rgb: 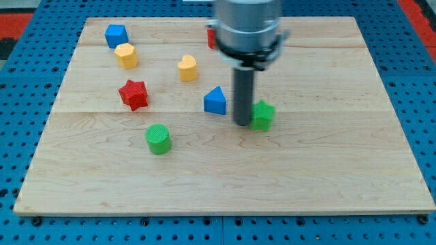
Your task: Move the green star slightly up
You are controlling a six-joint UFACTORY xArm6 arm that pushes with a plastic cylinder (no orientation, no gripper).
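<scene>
The green star [263, 115] lies right of the board's middle. My tip [242, 123] stands right at the star's left side, touching or nearly touching it. The rod partly hides the star's left edge. A blue triangle [215, 101] sits just left of the rod.
A green cylinder [158, 139] lies at lower left of centre. A red star [133, 94], a yellow heart [187, 67], a yellow hexagon [126, 55] and a blue block [116, 35] lie at upper left. A red block [212, 37] is half hidden behind the arm. The wooden board [340, 170] rests on a blue pegboard.
</scene>
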